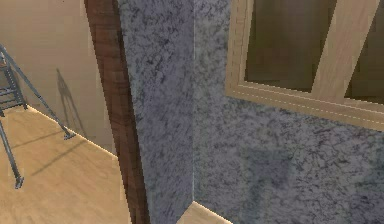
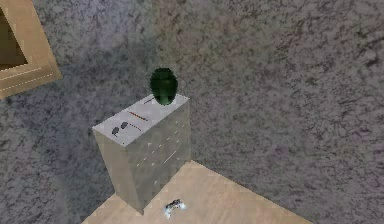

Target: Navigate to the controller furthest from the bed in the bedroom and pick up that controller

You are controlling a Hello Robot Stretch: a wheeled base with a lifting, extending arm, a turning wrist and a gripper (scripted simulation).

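Honestly, I cannot tell the end effector's state. The controller may be the small dark shape [image 2: 121, 127] on the white dresser [image 2: 150, 152] near the green vase [image 2: 163, 85], or the pale blob [image 2: 176, 207] on the floor [image 2: 240, 205] before it; I risk grabbing the wrong one, or clipping the wall corner [image 1: 160, 110] close ahead while turning.

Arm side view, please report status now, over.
On white dresser, small dark blob near green vase. On floor at its foot, second small blob. Controller unconfirmed.

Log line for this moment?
forward: grey speckled wall, beige-framed window | arm side: pale grey dresser, dark green vase on top, small pale object on floor nearby
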